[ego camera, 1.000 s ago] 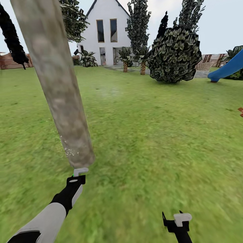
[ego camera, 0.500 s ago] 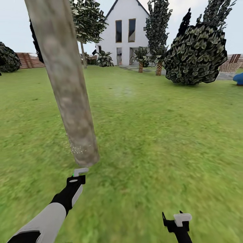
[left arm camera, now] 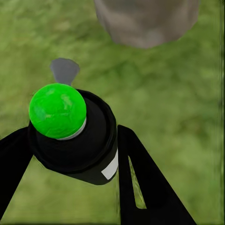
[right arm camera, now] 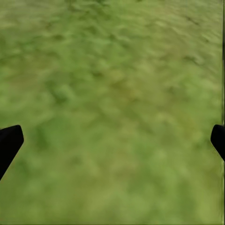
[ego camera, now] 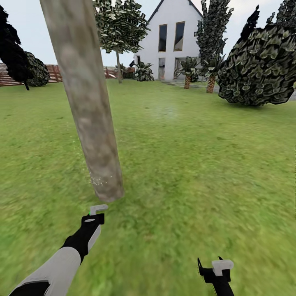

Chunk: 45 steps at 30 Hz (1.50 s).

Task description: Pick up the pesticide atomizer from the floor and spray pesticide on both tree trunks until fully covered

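A thick mottled grey-tan tree trunk (ego camera: pixel 88 102) rises from the grass just ahead of my left gripper (ego camera: pixel 95 210). A few white pesticide specks (ego camera: pixel 99 179) cling low on the trunk's left side near its base. In the left wrist view my left gripper (left arm camera: pixel 70 157) is shut on the pesticide atomizer (left arm camera: pixel 77 145), a black bottle with a green top and a white label. It points at the trunk's base (left arm camera: pixel 145 21), a short way off. My right gripper (ego camera: pixel 218 267) hangs low at the right. It stands open (right arm camera: pixel 112 140) over bare grass.
Lawn (ego camera: pixel 193 156) stretches all around. A big dark bush (ego camera: pixel 263 65) stands at the far right, with a white house (ego camera: pixel 172 37) and small palms (ego camera: pixel 188 72) behind it. Another leafy tree (ego camera: pixel 119 24) stands farther back. A wooden fence (ego camera: pixel 12 76) and a round bush (ego camera: pixel 37 70) close the left.
The whole view has swung left, so trunk, house and bush sit further right in the picture and the blue slide is gone. Both arms hold the same pose. Fewer specks show on the trunk.
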Available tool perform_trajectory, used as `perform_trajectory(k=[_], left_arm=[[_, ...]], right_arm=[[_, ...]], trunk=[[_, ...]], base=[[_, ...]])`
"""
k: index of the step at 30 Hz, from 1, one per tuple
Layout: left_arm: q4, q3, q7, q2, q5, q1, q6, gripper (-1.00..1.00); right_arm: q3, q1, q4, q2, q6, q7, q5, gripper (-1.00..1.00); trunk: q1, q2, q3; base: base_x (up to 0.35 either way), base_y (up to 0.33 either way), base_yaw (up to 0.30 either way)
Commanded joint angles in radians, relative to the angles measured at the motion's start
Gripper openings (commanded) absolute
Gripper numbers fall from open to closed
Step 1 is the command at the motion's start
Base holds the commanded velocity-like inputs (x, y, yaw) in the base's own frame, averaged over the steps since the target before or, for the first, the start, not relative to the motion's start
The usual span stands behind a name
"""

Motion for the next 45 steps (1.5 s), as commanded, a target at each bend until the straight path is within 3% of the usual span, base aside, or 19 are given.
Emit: perform_trajectory(k=[1,19,24,26,30,32,33,35,37,39,42,45], left_arm=[[0.000,0.000,0.000,-0.004,-0.001,0.000,0.000,-1.00],[-0.018,-0.003,-0.004,-0.010,-0.010,-0.004,0.013,-1.00],[-0.026,-0.005,-0.005,-0.009,-0.011,-0.092,0.096,-1.00],[-0.027,-0.001,-0.005,0.003,-0.013,-0.128,0.113,-1.00],[-0.029,0.001,-0.007,0.063,-0.013,-0.124,0.115,-1.00],[-0.030,-0.004,-0.007,0.055,-0.012,-0.124,0.115,-1.00],[-0.063,-0.003,-0.008,0.035,-0.008,-0.127,0.121,-1.00],[-0.077,-0.004,-0.008,0.021,-0.008,-0.132,0.168,-1.00],[-0.106,-0.005,-0.010,0.020,-0.009,-0.129,0.191,-1.00],[-0.136,-0.004,-0.012,0.036,-0.012,-0.129,0.197,-1.00],[-0.145,0.002,-0.015,0.108,-0.008,-0.130,0.200,-1.00],[-0.160,-0.003,-0.016,0.111,-0.007,-0.125,0.201,-1.00]], right_arm=[[0.000,0.000,0.000,0.000,0.000,0.000,0.000,1.00],[0.000,0.000,0.000,-0.001,0.000,0.001,0.001,1.00],[0.000,0.000,0.000,-0.001,0.000,0.000,0.000,1.00],[0.000,0.000,0.000,-0.001,0.000,0.000,0.000,1.00],[0.000,0.000,0.000,-0.001,0.000,0.000,0.000,1.00],[0.000,0.000,0.000,-0.001,0.000,0.000,0.000,1.00],[0.000,0.000,0.000,-0.001,0.000,0.000,0.000,1.00],[0.000,0.000,0.000,-0.001,0.000,0.000,0.000,1.00],[0.000,0.000,0.000,-0.001,0.000,0.000,0.000,1.00],[0.000,0.000,0.000,-0.001,0.000,0.000,0.000,1.00],[0.000,0.000,0.000,-0.001,0.000,0.000,0.000,1.00],[0.000,0.000,0.000,-0.001,0.000,0.000,0.000,1.00]], trunk=[[0.000,0.000,0.000],[0.000,0.000,0.000],[0.000,0.000,0.000],[0.000,0.000,0.000],[0.000,0.000,0.000],[0.000,0.000,0.000],[0.000,0.000,0.000],[0.000,0.000,0.000],[0.000,0.000,0.000],[0.000,0.000,0.000],[0.000,0.000,0.000],[0.000,0.000,0.000]], base=[[0.003,-0.273,0.007],[0.000,-0.207,0.055],[0.000,-0.001,0.060],[0.000,0.000,0.001],[0.000,0.000,0.000],[0.039,0.000,0.000],[0.316,0.000,0.000],[0.326,0.000,0.000],[0.212,0.000,0.000],[0.059,0.000,0.000],[0.008,0.000,0.000],[0.001,0.000,0.000]])
